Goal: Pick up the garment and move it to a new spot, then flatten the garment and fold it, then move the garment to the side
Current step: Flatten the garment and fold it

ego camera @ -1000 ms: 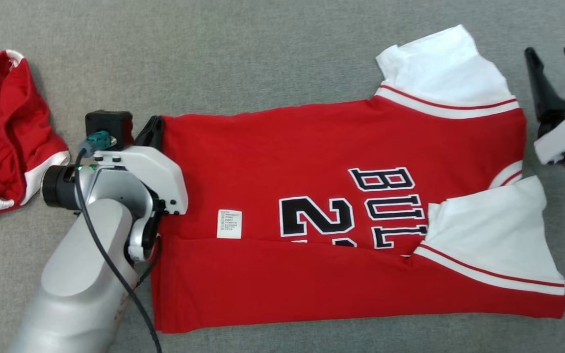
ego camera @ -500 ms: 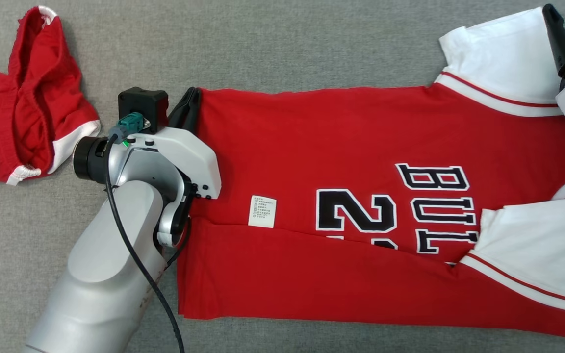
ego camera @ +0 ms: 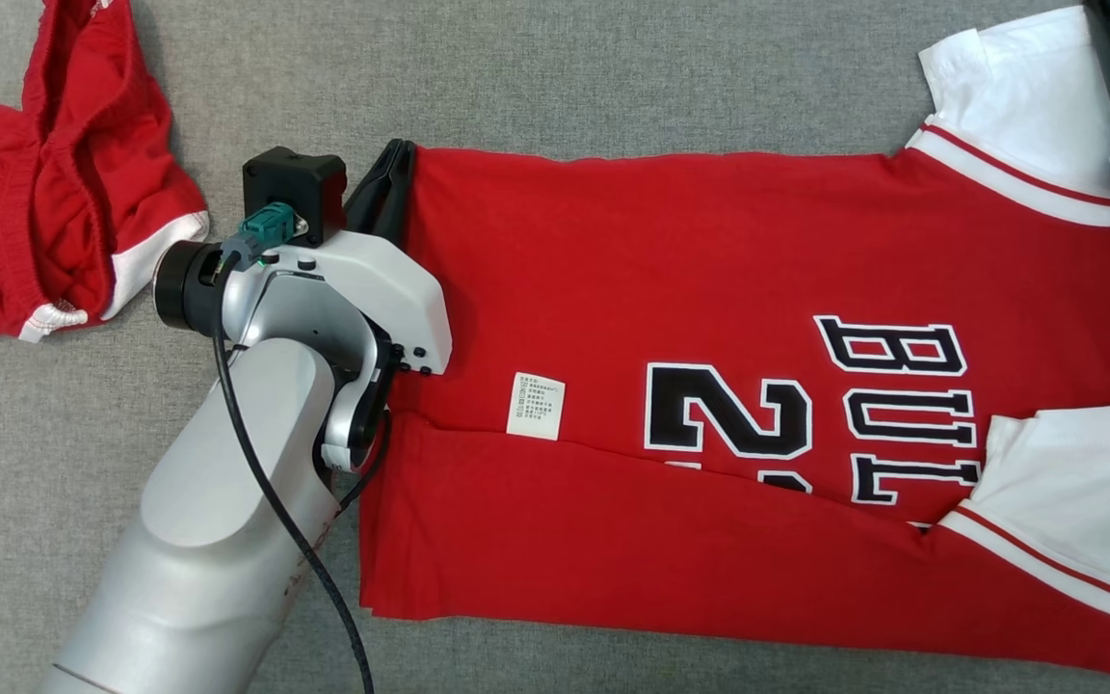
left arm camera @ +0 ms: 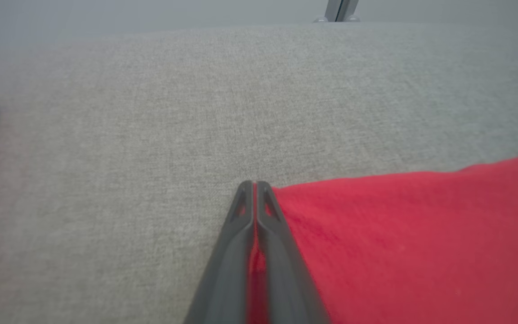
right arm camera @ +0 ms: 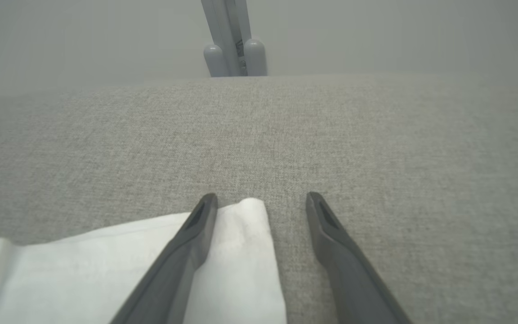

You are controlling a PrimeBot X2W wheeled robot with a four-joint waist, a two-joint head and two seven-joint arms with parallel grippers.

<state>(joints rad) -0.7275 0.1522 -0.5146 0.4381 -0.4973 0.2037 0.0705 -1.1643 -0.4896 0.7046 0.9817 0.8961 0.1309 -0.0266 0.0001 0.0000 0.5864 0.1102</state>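
Grey woven fabric covers the bench (ego camera: 613, 87), with a plain pale wall (right arm camera: 83, 36) behind its far edge. The red jersey (ego camera: 709, 251) lies spread across it, near side folded over. The left gripper (left arm camera: 254, 185) has its jaws pinched on the hem corner, and the right gripper (right arm camera: 261, 195) has its jaws gaping over a white sleeve (right arm camera: 61, 270).

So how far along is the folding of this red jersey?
Done: the jersey lies flat on the grey surface, its near long edge folded over the number. In hand: left gripper shut on the hem corner, right gripper open over the white sleeve. Left: remaining folds, then moving it aside.
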